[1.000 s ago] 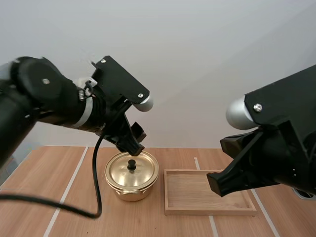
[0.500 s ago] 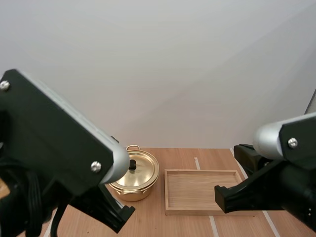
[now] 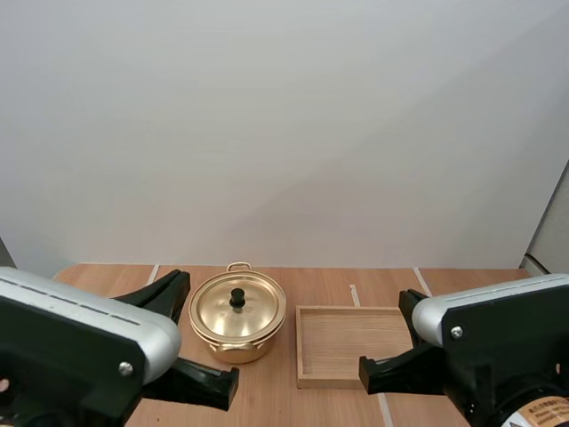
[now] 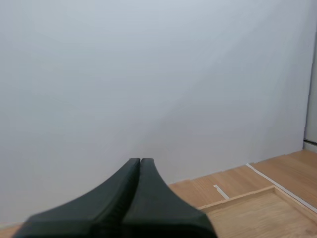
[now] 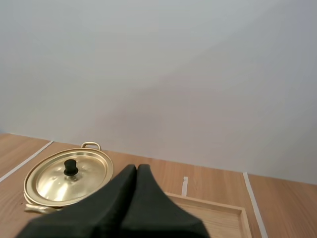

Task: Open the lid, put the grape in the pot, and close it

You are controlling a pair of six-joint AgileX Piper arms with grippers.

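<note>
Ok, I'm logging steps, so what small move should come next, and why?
Probably none, just rest: the lid sits closed on the pot, the wooden tray holds nothing, and the left gripper and right gripper are both shut, well short of the pot.

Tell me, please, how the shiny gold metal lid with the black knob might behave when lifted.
The shiny gold metal lid looks thin and rigid: probably light and stiff. Its small black knob is narrow, so the lid may tilt or swing in a pinch. Its polished surface would likely be slippery.
</note>
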